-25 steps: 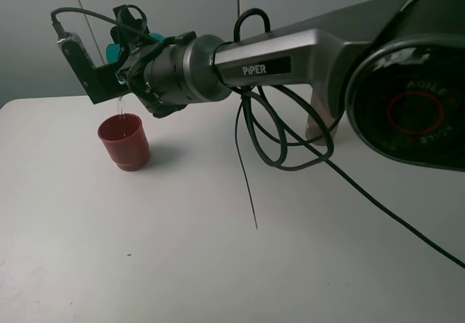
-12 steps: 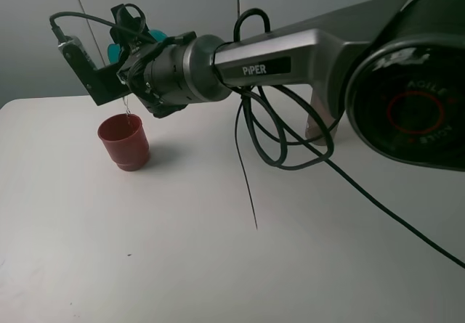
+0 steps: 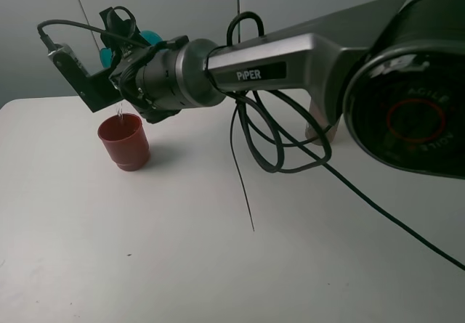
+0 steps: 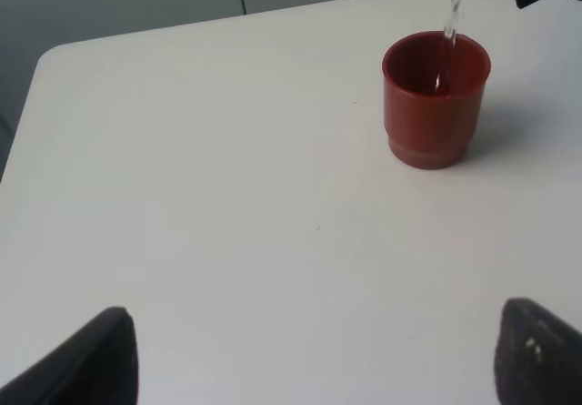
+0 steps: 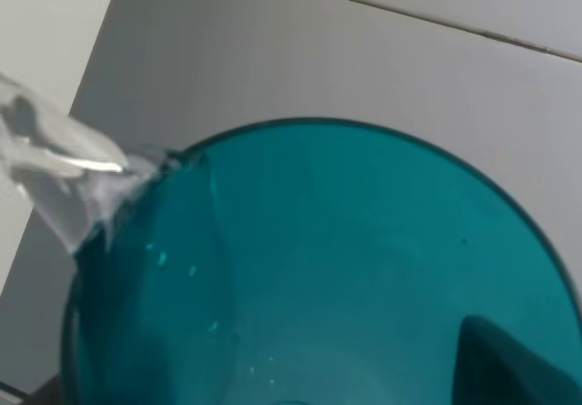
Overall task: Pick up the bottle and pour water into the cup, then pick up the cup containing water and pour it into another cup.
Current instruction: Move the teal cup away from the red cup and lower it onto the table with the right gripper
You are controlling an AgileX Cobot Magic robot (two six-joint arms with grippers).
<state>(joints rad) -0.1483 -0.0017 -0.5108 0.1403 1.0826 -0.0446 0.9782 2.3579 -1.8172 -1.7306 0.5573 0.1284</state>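
Observation:
My right gripper (image 3: 128,44) reaches across to the left and is shut on the teal cup (image 3: 149,38). It holds the cup tilted above the red-brown cup (image 3: 124,142). A thin stream of water (image 3: 118,109) falls from the teal cup's lip into the red-brown cup. In the right wrist view the teal cup (image 5: 318,268) fills the picture and water (image 5: 64,177) runs over its rim. In the left wrist view the red-brown cup (image 4: 435,100) stands upright with the stream (image 4: 452,5) entering it. My left gripper (image 4: 318,341) is open and empty, well short of it. The bottle (image 3: 317,123) is mostly hidden behind the right arm.
The right arm's black cables (image 3: 251,163) hang in loops down to the white table (image 3: 182,250) in the middle. The table's rounded far-left corner (image 4: 55,55) lies near the red-brown cup. A grey wall stands behind.
My right gripper with the teal cup has shifted slightly left. Water keeps streaming into the red-brown cup, which has not moved.

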